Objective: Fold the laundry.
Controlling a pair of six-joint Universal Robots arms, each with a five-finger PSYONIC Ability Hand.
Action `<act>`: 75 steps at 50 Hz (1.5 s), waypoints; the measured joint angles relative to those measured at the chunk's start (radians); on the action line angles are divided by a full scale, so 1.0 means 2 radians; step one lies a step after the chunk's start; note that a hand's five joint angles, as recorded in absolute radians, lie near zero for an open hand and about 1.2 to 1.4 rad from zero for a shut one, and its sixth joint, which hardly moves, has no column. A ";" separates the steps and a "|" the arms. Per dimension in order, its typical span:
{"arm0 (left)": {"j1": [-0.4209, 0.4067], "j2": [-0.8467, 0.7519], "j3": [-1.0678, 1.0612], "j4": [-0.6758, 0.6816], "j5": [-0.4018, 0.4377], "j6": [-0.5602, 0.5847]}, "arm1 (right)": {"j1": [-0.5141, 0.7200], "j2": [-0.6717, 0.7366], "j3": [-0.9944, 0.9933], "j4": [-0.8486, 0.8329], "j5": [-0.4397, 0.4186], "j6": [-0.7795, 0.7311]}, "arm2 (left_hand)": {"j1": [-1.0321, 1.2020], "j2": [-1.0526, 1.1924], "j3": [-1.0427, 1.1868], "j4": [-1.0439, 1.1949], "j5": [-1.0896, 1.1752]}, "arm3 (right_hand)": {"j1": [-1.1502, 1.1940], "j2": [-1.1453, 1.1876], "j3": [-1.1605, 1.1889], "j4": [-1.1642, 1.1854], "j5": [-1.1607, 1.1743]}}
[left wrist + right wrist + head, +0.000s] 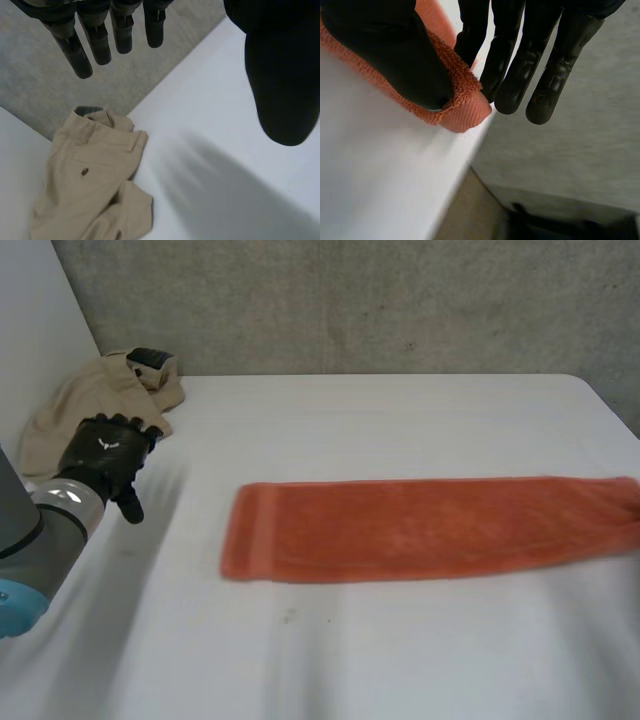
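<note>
Orange towel [465, 107] corner sits pinched between right hand [385, 50] thumb and fingers [520, 75]; left hand [280, 75] hangs open. Hold tight, fold straight.

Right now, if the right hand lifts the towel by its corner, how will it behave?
Likely floppy: the towel lies flat and its corner curls round the thumb of the right hand. Probably grippy, not slippery: the pile looks fuzzy.

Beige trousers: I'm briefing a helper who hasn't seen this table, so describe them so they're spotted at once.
On the white table, look to the far corner on the robot's left, just beyond the left hand. The beige trousers lie crumpled there, unlike the flat orange towel stretched across the middle.
</note>
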 measured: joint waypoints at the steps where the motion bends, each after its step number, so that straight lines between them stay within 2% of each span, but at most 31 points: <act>1: -0.001 0.006 0.000 0.000 0.001 -0.007 | 0.000 -0.003 -0.004 -0.008 0.011 -0.016 | 0.000 0.000 0.000 0.000 0.000 | 0.002 0.000 0.000 0.000 0.000; 7: -0.010 0.017 0.001 0.000 0.000 -0.018 | 0.059 -0.029 -0.018 -0.043 0.011 -0.010 | 0.000 0.000 0.000 0.000 0.000 | 0.002 0.000 0.000 0.000 0.003; 11: -0.017 0.019 0.005 0.001 -0.002 -0.019 | 0.156 -0.058 -0.022 -0.064 -0.036 0.034 | 0.000 0.000 0.000 0.000 0.000 | 0.002 0.000 0.003 0.000 0.004; 13: -0.018 0.020 0.007 0.001 -0.002 -0.019 | 0.181 -0.063 -0.022 -0.067 -0.050 0.042 | 0.000 0.000 0.000 0.000 0.000 | 0.002 0.000 0.003 0.000 0.004; 15: -0.021 0.021 0.009 0.003 -0.002 -0.018 | 0.255 -0.072 -0.024 -0.075 -0.092 0.061 | 0.000 0.000 0.000 0.000 0.000 | 0.002 0.000 0.003 0.000 0.004; 17: -0.023 0.022 0.010 0.003 -0.002 -0.018 | 0.297 -0.072 -0.026 -0.079 -0.115 0.068 | 0.000 0.000 0.000 0.000 0.000 | 0.002 0.000 0.003 0.000 0.004; 18: -0.023 0.022 0.010 0.003 -0.002 -0.018 | 0.297 -0.072 -0.026 -0.079 -0.115 0.068 | 0.000 0.000 0.000 0.000 0.000 | 0.002 0.000 0.003 0.000 0.004; 19: -0.025 0.023 0.011 0.004 -0.003 -0.018 | 0.353 -0.061 -0.031 -0.088 -0.143 0.071 | 0.000 0.000 0.000 0.000 0.000 | 0.002 0.000 0.003 0.000 0.004; 23: -0.033 0.023 0.012 0.004 -0.002 -0.018 | 0.434 -0.019 -0.050 -0.099 -0.166 0.071 | 0.000 0.000 0.000 0.000 0.000 | 0.002 0.000 0.003 0.000 0.005; 27: -0.040 0.021 0.012 0.005 -0.002 -0.017 | 0.471 0.016 -0.066 -0.101 -0.171 0.071 | 0.000 0.000 0.000 0.000 0.000 | 0.002 0.000 0.003 0.000 0.005; 28: -0.047 0.018 0.012 0.005 -0.002 -0.017 | 0.496 0.049 -0.081 -0.095 -0.168 0.071 | 0.000 0.000 0.000 0.000 0.000 | -0.118 -0.136 -0.123 -0.127 -0.113; 29: -0.048 0.017 0.012 0.005 -0.002 -0.017 | 0.500 0.054 -0.084 -0.093 -0.167 0.072 | 0.000 0.000 0.000 0.000 0.000 | -0.138 -0.146 -0.143 -0.147 -0.133; 30: -0.053 0.015 0.012 0.005 -0.002 -0.016 | 0.502 0.059 -0.086 -0.091 -0.166 0.072 | 0.000 0.000 0.000 0.000 0.000 | -0.208 -0.231 -0.214 -0.218 -0.202; 31: -0.057 0.013 0.013 0.005 -0.002 -0.016 | 0.510 0.072 -0.092 -0.079 -0.158 0.078 | 0.000 0.000 0.000 0.000 0.000 | -0.340 -0.380 -0.372 -0.374 -0.360; 34: -0.069 0.006 0.017 0.006 -0.003 -0.015 | 0.511 0.077 -0.096 -0.063 -0.143 0.097 | 0.000 0.000 0.000 0.000 0.000 | -0.385 -0.469 -0.468 -0.470 -0.448; 40: -0.100 -0.010 0.036 0.006 -0.006 -0.016 | 0.467 0.049 -0.080 -0.022 -0.089 0.197 | 0.000 0.000 0.000 0.000 0.000 | -0.386 -0.478 -0.483 -0.478 -0.458; 42: -0.123 -0.020 0.052 0.006 -0.007 -0.017 | 0.427 0.022 -0.053 0.000 -0.067 0.251 | 0.000 0.000 0.000 0.000 0.000 | -0.386 -0.478 -0.483 -0.478 -0.458; 46: -0.156 -0.043 0.075 0.005 -0.009 -0.017 | 0.378 -0.011 -0.007 0.015 -0.051 0.292 | 0.000 0.000 0.000 0.000 0.000 | -0.386 -0.478 -0.483 -0.478 -0.458; 51: -0.178 -0.063 0.089 0.003 -0.013 -0.017 | 0.344 -0.027 0.032 0.010 -0.046 0.300 | 0.000 0.000 0.000 0.000 0.000 | -0.386 -0.478 -0.483 -0.478 -0.458; 53: -0.189 -0.077 0.096 0.003 -0.018 -0.017 | 0.311 -0.036 0.070 -0.005 -0.045 0.290 | 0.000 0.000 0.000 0.000 0.000 | -0.374 -0.462 -0.469 -0.467 -0.447; 54: -0.193 -0.082 0.098 0.003 -0.020 -0.017 | 0.301 -0.038 0.081 -0.010 -0.046 0.283 | 0.000 0.000 0.000 0.000 0.000 | -0.327 -0.403 -0.415 -0.417 -0.398; 55: -0.197 -0.088 0.099 0.002 -0.025 -0.017 | 0.286 -0.040 0.097 -0.018 -0.047 0.268 | 0.000 0.000 0.000 0.000 0.000 | -0.148 -0.215 -0.223 -0.229 -0.219; 56: -0.197 -0.088 0.099 0.002 -0.025 -0.017 | 0.286 -0.040 0.097 -0.018 -0.047 0.268 | 0.000 0.000 0.000 0.000 0.000 | -0.148 -0.215 -0.223 -0.229 -0.219; 57: -0.199 -0.092 0.099 0.002 -0.029 -0.017 | 0.277 -0.039 0.105 -0.023 -0.046 0.251 | 0.000 0.000 0.000 0.000 0.000 | -0.036 -0.060 -0.071 -0.084 -0.082; 58: -0.200 -0.093 0.099 0.002 -0.030 -0.017 | 0.274 -0.039 0.107 -0.024 -0.045 0.244 | 0.000 0.000 0.000 0.000 0.000 | -0.018 -0.021 -0.030 -0.035 -0.035; 63: -0.200 -0.091 0.096 0.001 -0.035 -0.017 | 0.270 -0.038 0.103 -0.031 -0.028 0.197 | 0.000 0.000 0.000 0.000 0.000 | -0.018 -0.001 0.003 -0.001 -0.008; 68: -0.196 -0.070 0.090 -0.001 -0.045 -0.017 | 0.300 -0.040 0.063 -0.032 0.012 0.130 | 0.000 0.000 0.000 0.000 0.000 | -0.018 -0.001 0.003 0.000 -0.006; 71: -0.193 -0.057 0.088 -0.002 -0.055 -0.017 | 0.335 -0.041 0.040 -0.033 0.020 0.109 | 0.000 0.000 0.000 0.000 0.000 | -0.012 -0.001 0.003 0.000 0.000; 72: -0.189 -0.047 0.087 -0.002 -0.064 -0.018 | 0.375 -0.039 0.019 -0.036 0.022 0.093 | 0.000 0.000 0.000 0.000 0.000 | -0.012 -0.001 0.003 0.000 0.000; 73: -0.189 -0.047 0.087 -0.002 -0.064 -0.018 | 0.375 -0.039 0.019 -0.036 0.022 0.093 | 0.000 0.000 0.000 0.000 0.000 | -0.012 -0.001 0.003 0.000 0.000; 75: -0.181 -0.033 0.087 -0.002 -0.081 -0.019 | 0.434 -0.030 -0.007 -0.047 0.015 0.074 | 0.000 0.000 0.000 0.000 0.000 | -0.012 -0.001 0.003 0.000 0.002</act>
